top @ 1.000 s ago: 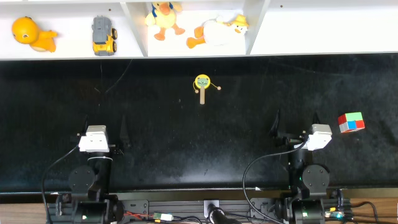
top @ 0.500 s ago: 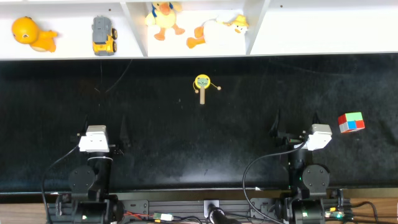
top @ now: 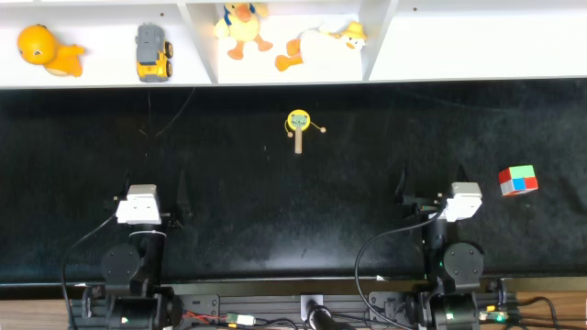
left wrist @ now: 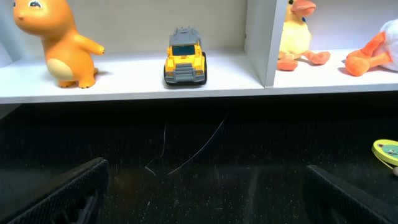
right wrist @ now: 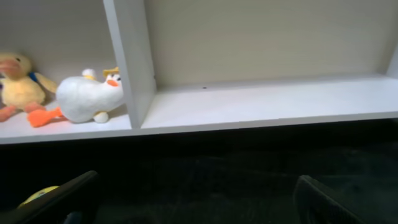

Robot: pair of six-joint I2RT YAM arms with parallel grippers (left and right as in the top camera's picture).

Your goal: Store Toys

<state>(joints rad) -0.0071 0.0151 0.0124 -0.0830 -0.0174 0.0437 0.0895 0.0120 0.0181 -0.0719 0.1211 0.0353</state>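
- Left arm (top: 136, 261): black jointed segments, round black base joint, white box-shaped wrist module (top: 138, 205).
- Right arm (top: 451, 261): same build, with a matching white module.
- Cables (top: 365, 249): black, one thin loop beside each arm.
- Left gripper (left wrist: 206, 165), right gripper (right wrist: 198, 177): matte black tapered fingers.

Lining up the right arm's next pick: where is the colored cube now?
Top view: the cube lies on the black mat at the far right, just right of the right arm, far from the rattle at centre.
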